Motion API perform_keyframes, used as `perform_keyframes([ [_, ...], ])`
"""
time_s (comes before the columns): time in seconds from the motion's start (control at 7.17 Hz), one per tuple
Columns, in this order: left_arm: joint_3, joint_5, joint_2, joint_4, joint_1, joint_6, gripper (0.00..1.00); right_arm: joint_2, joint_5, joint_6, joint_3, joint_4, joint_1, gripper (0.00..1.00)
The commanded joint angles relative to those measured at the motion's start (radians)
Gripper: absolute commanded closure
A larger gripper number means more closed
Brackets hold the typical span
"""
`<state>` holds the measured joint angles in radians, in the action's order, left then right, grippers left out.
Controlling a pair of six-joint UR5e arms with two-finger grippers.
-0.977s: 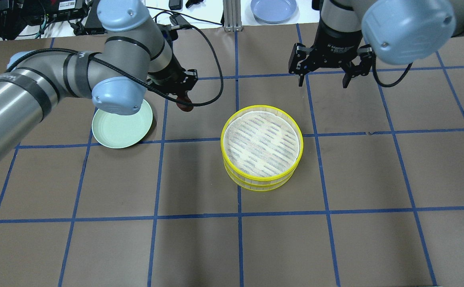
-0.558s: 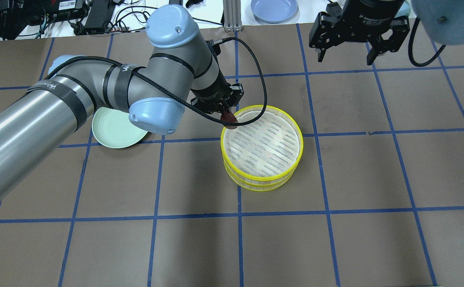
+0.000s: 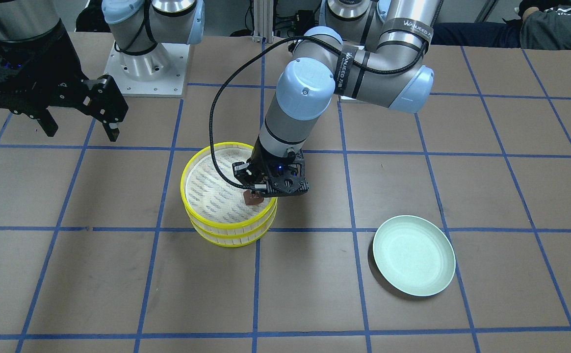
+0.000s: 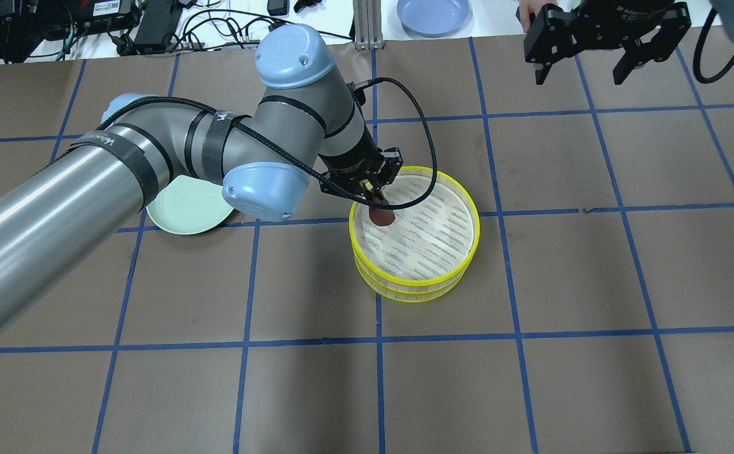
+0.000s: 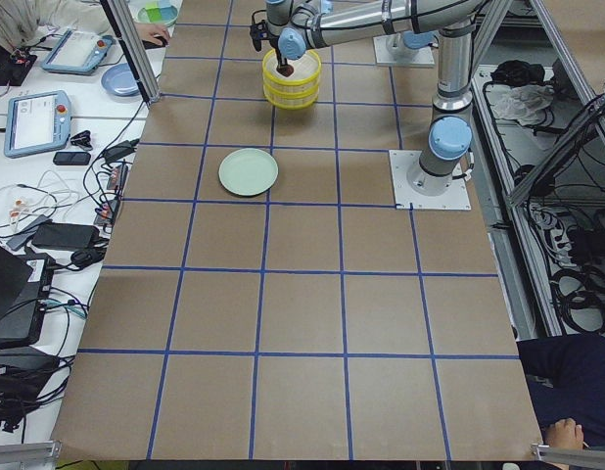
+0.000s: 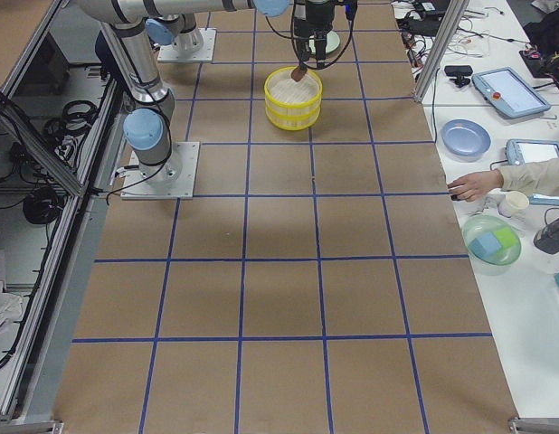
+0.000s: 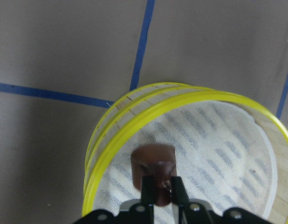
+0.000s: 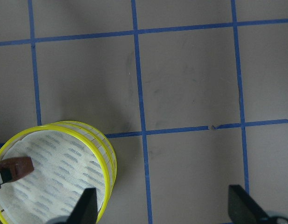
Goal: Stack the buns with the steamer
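Observation:
A dark reddish-brown bun [image 4: 381, 214] is held in my left gripper [image 4: 376, 200], which is shut on it just above the white cloth inside the yellow steamer [image 4: 463, 208]. The wrist view shows the bun [image 7: 152, 164] pinched between the fingers [image 7: 147, 192] over the steamer's left part [image 7: 111, 140]. The front view shows the same bun [image 3: 253, 197] and steamer [image 3: 192, 166]. My right gripper [image 4: 594, 66] is open and empty, high at the far right, well away from the steamer. The cream-white bun is not in view.
An empty pale green plate [image 4: 187, 211] lies left of the steamer, partly under my left arm in the top view, but right of the steamer and clear of the arm in the front view [image 3: 414, 256]. A blue plate [image 4: 433, 14] sits beyond the table's far edge. Blue tape lines grid the brown table.
My left gripper carried the brown bun rightward from beside the green plate to over the steamer's left inside. My right gripper rose and moved back to the far right.

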<state>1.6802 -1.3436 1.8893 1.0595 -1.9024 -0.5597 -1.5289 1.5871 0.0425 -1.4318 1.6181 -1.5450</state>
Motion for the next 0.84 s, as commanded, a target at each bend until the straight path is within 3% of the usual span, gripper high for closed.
perform_keyframes([
  [0.0,0.000,0.015,0.005,0.016,-0.010,-0.039,0.00,-0.005,-0.003,-0.009,-0.002,0.008,0.003,0.00],
  [0.28,-0.013,0.012,-0.001,0.030,-0.010,-0.031,0.00,-0.011,-0.010,0.000,-0.002,0.020,0.005,0.00],
  [0.42,-0.016,0.006,-0.018,0.030,-0.004,0.063,0.00,-0.017,-0.051,0.005,-0.002,0.023,0.003,0.00],
  [0.7,-0.036,-0.104,-0.047,0.043,0.052,0.257,0.00,-0.013,-0.053,0.002,-0.010,0.023,0.003,0.00],
])
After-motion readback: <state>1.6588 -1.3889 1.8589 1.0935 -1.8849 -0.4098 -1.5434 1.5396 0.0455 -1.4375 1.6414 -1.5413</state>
